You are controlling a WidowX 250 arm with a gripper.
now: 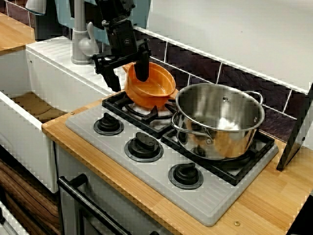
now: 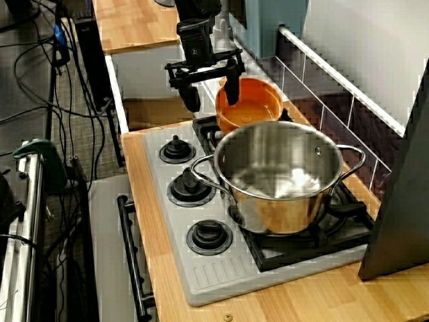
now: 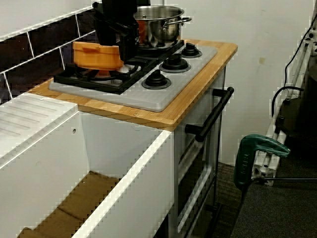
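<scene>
An orange bowl (image 1: 156, 88) sits tilted on the back left burner of a grey toy stove (image 1: 146, 183). My black gripper (image 1: 127, 83) hangs over the bowl's left rim. One finger reaches down inside the bowl and the other stands outside it, with a wide gap between them, so the gripper is open. The view from the other side shows the same: the gripper (image 2: 212, 104) straddles the near rim of the bowl (image 2: 258, 107). In the low view from the sink side, the arm hides part of the bowl (image 3: 94, 55).
A large steel pot (image 1: 220, 122) fills the right burners, close beside the bowl. Three black knobs (image 1: 143, 147) line the stove's front. A white sink (image 1: 29, 112) and grey tap (image 1: 80, 44) lie to the left. A black panel (image 1: 296, 132) leans at the right.
</scene>
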